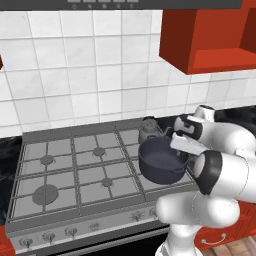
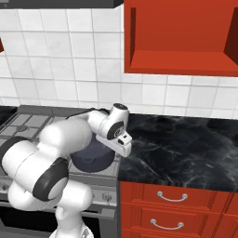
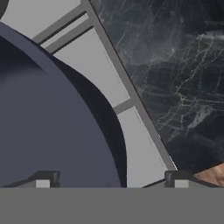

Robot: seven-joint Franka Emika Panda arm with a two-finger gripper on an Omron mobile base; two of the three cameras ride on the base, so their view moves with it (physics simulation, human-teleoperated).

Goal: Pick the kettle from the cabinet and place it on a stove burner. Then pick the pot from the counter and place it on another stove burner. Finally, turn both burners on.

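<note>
Gripper (image 3: pixel 111 177) is sitting low over the pot's (image 1: pixel 161 161) right rim, fingertips (image 3: pixel 46 178) standing wide apart: one over the pot's inside, the other over the grate outside it. Nothing is clamped between them; whether a tip is touching the rim cannot be told.

Pot is resting on the stove's (image 1: pixel 75 170) front right burner, close to the edge where the grates meet the black surface (image 2: pixel 186 144). Its dark blue-grey inside is showing, no lid.

Kettle (image 1: pixel 149 130) is sitting just behind the pot on the rear right burner, partly hidden by the pot's rim and the arm's wrist. The two are near each other; contact cannot be told.

Knobs (image 1: pixel 71 231) are lining the stove's front panel; their settings are too small to read.

Farther back, the red cabinet (image 2: pixel 181 37) is hanging above the surface, its open niche showing nothing inside.
</note>
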